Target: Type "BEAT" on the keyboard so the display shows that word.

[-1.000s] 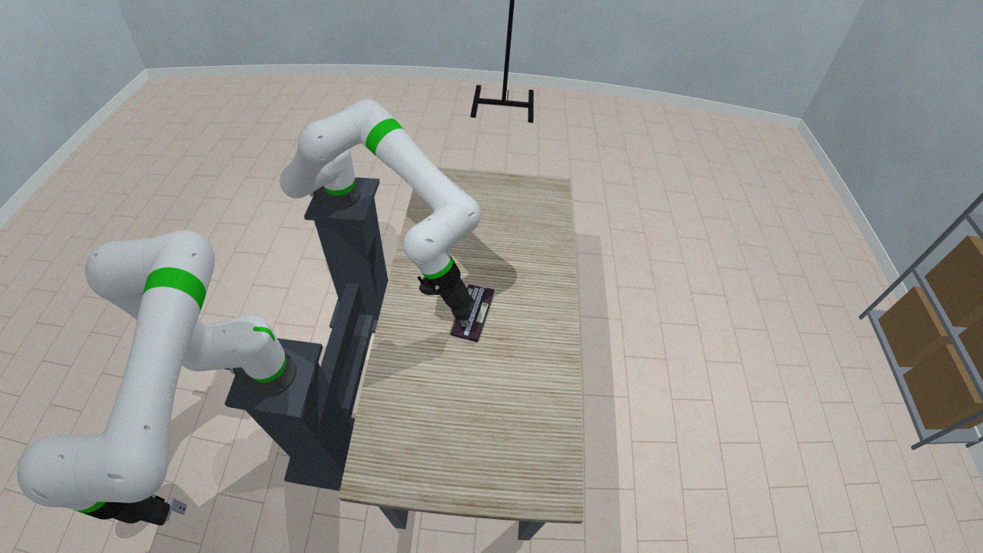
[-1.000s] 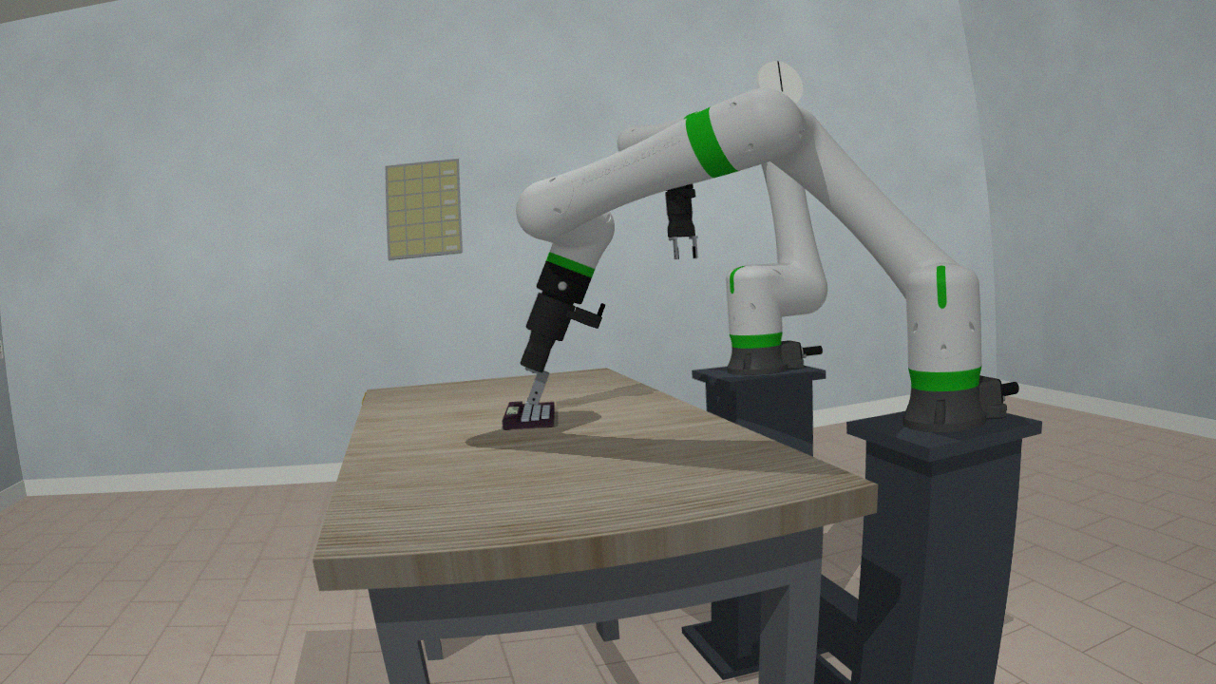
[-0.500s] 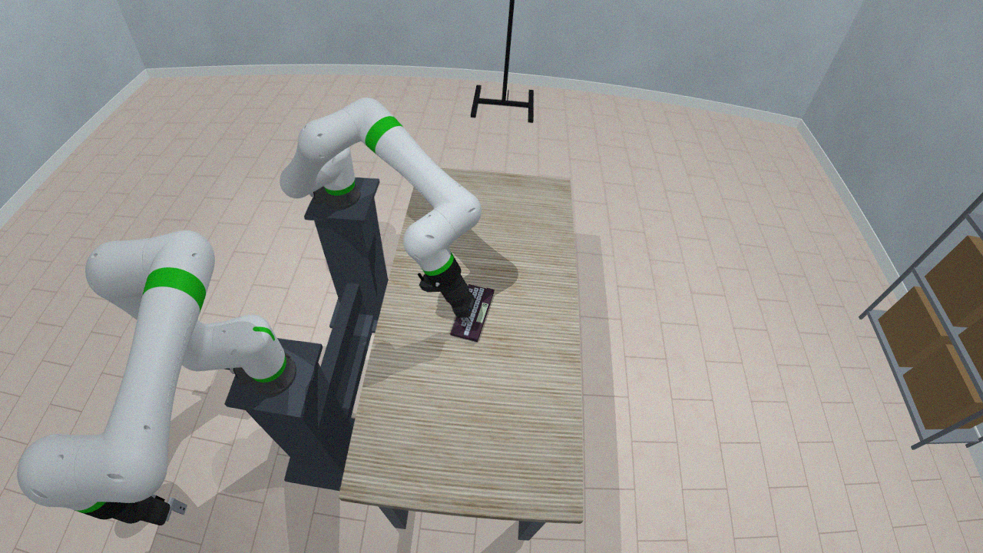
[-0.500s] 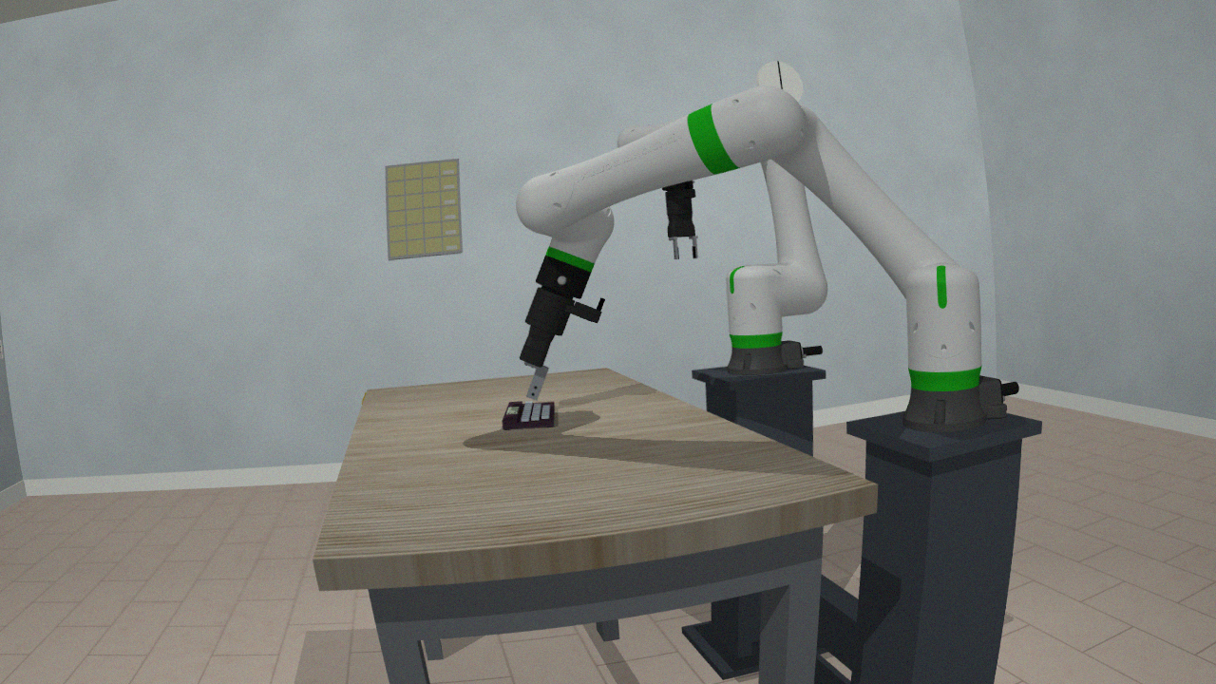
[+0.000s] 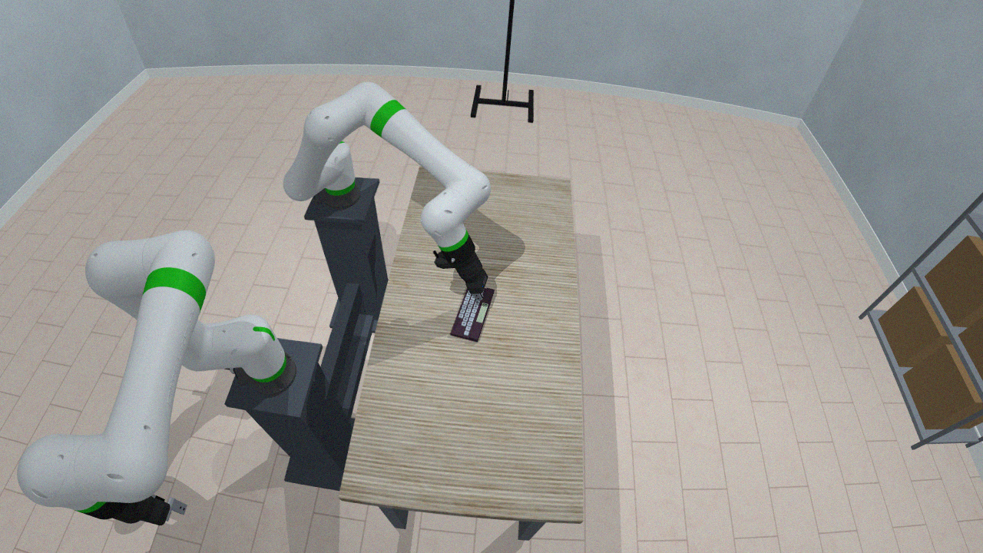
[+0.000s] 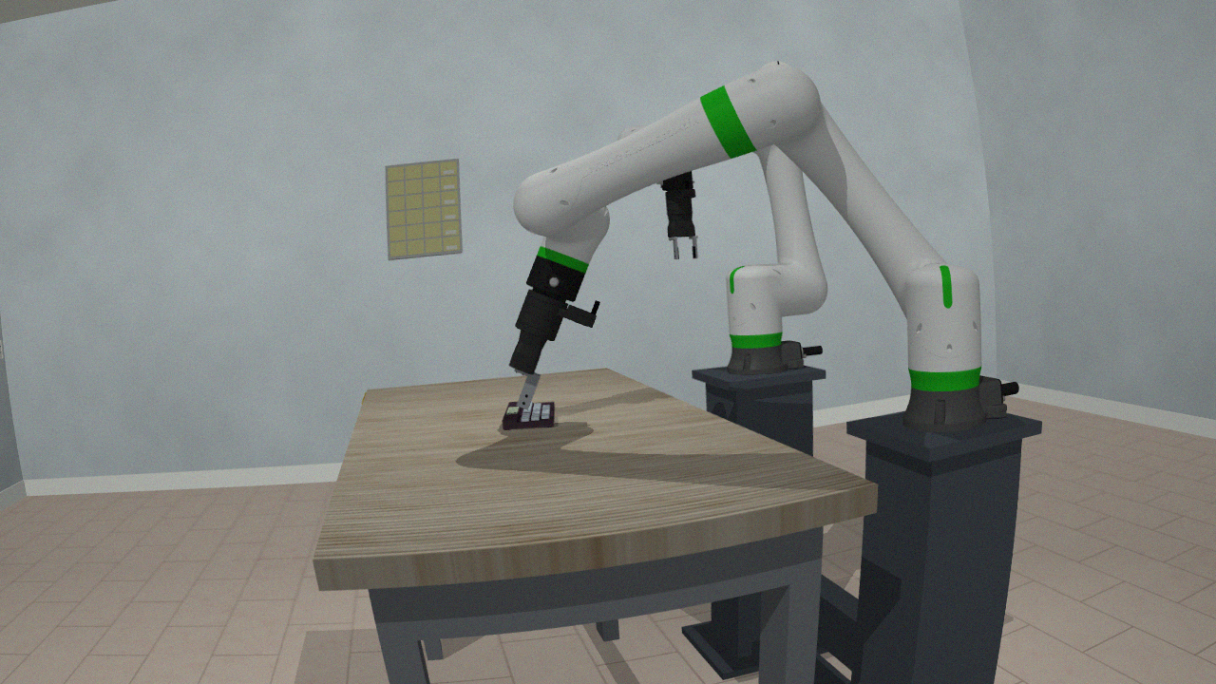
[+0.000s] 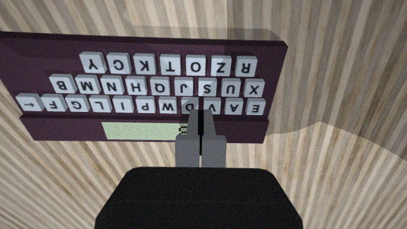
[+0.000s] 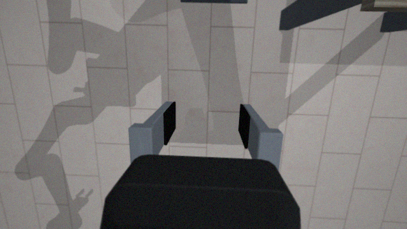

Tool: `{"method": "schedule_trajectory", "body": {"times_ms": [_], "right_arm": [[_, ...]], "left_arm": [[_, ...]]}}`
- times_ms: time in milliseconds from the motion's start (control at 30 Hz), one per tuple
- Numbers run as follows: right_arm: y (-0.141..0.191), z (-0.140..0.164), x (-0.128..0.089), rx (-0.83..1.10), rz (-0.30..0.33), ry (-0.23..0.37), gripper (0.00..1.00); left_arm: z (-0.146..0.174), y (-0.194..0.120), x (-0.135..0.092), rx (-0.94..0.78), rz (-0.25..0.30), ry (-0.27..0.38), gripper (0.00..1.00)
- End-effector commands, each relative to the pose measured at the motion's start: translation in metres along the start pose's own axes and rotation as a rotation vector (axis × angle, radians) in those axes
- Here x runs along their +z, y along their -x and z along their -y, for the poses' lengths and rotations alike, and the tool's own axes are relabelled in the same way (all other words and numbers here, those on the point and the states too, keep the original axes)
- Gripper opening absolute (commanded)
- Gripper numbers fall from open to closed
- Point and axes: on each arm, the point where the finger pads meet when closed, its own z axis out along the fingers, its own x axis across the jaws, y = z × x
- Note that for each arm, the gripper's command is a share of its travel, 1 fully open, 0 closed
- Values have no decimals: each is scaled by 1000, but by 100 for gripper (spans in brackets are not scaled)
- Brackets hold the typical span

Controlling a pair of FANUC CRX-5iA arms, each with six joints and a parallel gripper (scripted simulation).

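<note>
The dark purple keyboard [image 5: 465, 336] [image 6: 531, 423] [image 7: 63, 130] lies on the table, upside down in the left wrist view. Its B key [image 7: 62, 84], E key [image 7: 255, 106], A key [image 7: 233, 106], T key [image 7: 170, 65] and left-arrow key [image 7: 29, 102] are visible. On its green display [image 7: 140, 131], part of a dark character shows beside my fingers, which hide the rest. My left gripper [image 5: 478, 297] [image 6: 524, 405] [image 7: 200, 123] is shut and empty, its tips over the D and V keys; contact cannot be told. My right gripper [image 5: 180, 507] [image 6: 685, 248] [image 8: 207, 116] is open and empty, away from the table.
The wooden table [image 5: 467, 440] [image 6: 476, 502] stands before the two arm pedestals [image 5: 347, 261] [image 6: 940, 527]. A shelf with brown boxes [image 5: 944, 385] is at the right of the top view. A black stand [image 5: 504, 102] is beyond the table's far end.
</note>
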Motion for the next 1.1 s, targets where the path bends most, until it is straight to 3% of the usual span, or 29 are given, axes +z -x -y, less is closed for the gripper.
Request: {"method": "schedule_trajectory", "body": {"times_ms": [0,1067], "right_arm": [[0,0,-1,0,0,2,100],[0,0,-1,0,0,2,100]], "left_arm": [[-4,-18,0,1,8,3,0],[-2,-26,7,1,8,3,0]]}}
